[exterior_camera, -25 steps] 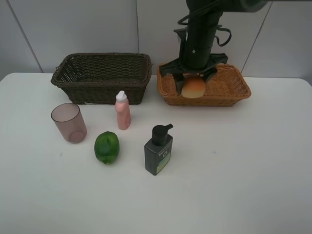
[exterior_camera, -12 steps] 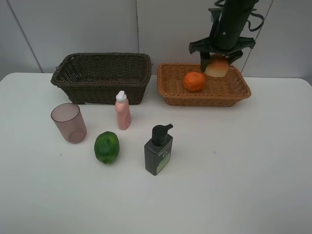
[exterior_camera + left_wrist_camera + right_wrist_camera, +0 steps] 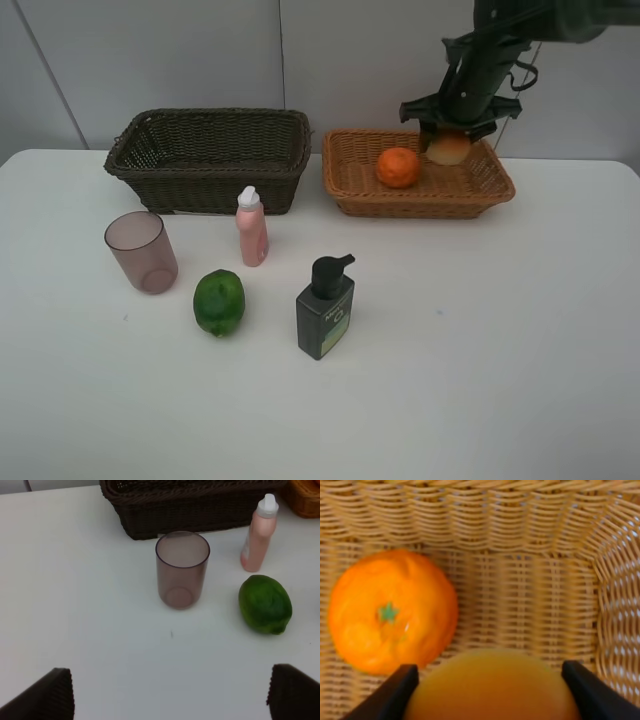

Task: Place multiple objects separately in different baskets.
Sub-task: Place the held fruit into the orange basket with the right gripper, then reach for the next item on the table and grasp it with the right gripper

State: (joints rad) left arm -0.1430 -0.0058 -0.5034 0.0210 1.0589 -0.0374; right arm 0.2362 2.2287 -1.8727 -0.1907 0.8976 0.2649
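Note:
My right gripper (image 3: 449, 141) is shut on the reddish-orange fruit (image 3: 449, 148) and holds it low over the far right part of the light tan basket (image 3: 495, 190). The orange (image 3: 398, 167) lies in that basket beside it. In the right wrist view the fruit (image 3: 492, 687) sits between my fingers above the basket floor, next to the orange (image 3: 392, 617). The dark brown basket (image 3: 210, 160) stands to the left. In front of it are the mauve cup (image 3: 141, 251), pink bottle (image 3: 251, 228), lime (image 3: 219, 302) and dark green pump bottle (image 3: 325, 308). My left gripper (image 3: 170, 695) is open above the table, near the cup (image 3: 182, 569) and lime (image 3: 265, 604).
The white table (image 3: 480, 330) stretches wide in front and to the right of the items. A grey panelled wall (image 3: 200, 50) stands behind the baskets. The pink bottle (image 3: 260, 533) stands close to the dark basket (image 3: 190, 505) in the left wrist view.
My right gripper carried the fruit from the basket's left part, over the orange, to the far right part, and has now come lower. The left arm has not moved.

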